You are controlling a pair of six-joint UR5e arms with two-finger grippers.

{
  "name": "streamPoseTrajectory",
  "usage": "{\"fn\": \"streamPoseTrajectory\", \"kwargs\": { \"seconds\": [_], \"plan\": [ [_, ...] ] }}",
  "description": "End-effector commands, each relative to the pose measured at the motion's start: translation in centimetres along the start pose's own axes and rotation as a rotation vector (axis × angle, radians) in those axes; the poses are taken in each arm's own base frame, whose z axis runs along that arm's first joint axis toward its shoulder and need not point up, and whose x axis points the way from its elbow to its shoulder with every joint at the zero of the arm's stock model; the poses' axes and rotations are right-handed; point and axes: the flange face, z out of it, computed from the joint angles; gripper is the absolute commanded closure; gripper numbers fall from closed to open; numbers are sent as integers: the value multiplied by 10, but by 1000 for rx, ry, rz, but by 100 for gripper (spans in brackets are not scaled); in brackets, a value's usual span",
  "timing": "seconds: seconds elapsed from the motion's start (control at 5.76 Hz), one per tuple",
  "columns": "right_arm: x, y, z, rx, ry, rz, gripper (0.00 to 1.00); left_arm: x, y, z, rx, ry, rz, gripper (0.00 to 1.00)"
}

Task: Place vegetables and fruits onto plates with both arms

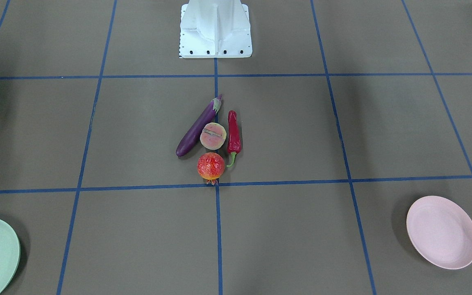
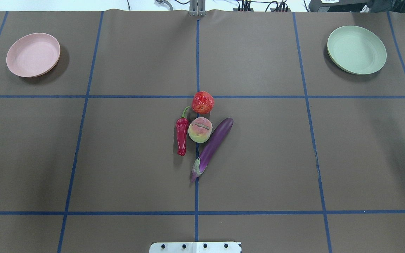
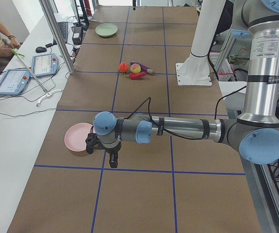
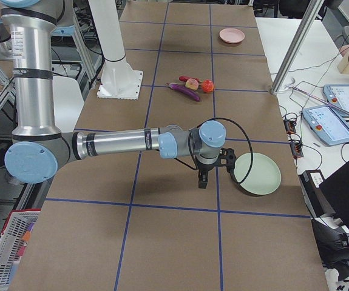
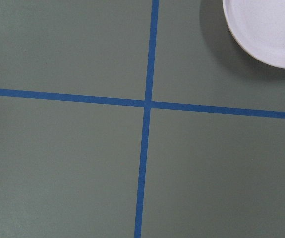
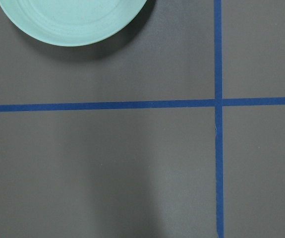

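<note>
The purple eggplant (image 1: 197, 128), red chili (image 1: 233, 133), peach (image 1: 213, 136) and pomegranate (image 1: 210, 166) lie bunched at the table's middle. The pink plate (image 2: 33, 54) sits far left in the overhead view and the mint green plate (image 2: 356, 49) far right; both hold nothing. My left gripper (image 3: 103, 153) hangs just beside the pink plate (image 3: 78, 137). My right gripper (image 4: 213, 170) hangs just beside the green plate (image 4: 257, 173). Both grippers show only in the side views, and both are open. Each wrist view shows only a plate's edge (image 5: 266, 29) (image 6: 73, 20) and taped mat.
The white pedestal (image 1: 215, 30) stands at the robot's side of the table. Blue tape lines grid the brown mat. Tablets (image 3: 25, 73) and cables lie on the side bench by an operator, past a metal post (image 3: 57, 34).
</note>
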Motion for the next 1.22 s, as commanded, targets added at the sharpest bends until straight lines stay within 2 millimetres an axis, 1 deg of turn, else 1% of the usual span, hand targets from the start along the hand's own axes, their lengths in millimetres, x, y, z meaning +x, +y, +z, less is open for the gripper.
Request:
{"fn": "streamPoseTrajectory", "kwargs": {
  "seconds": [0.0, 0.17, 0.35, 0.52, 0.87, 1.04],
  "plan": [
    [-5, -5, -4, 11, 2, -11, 0, 5, 3, -6, 20, -1, 26, 0],
    [-6, -5, -4, 11, 4, -13, 0, 11, 6, -13, 33, 1, 25, 0],
    [-8, -7, -4, 13, 5, -16, 0, 7, 36, -11, 31, -4, 40, 0],
    [-14, -8, -10, 29, 2, -34, 0, 10, 38, -13, 47, 6, 50, 0],
    [-19, -5, -10, 67, -23, -77, 0, 12, 40, -12, 45, 10, 55, 0],
    [-25, -3, -5, 72, -41, -110, 0, 15, 40, -12, 43, 40, 59, 0]
  ]
}}
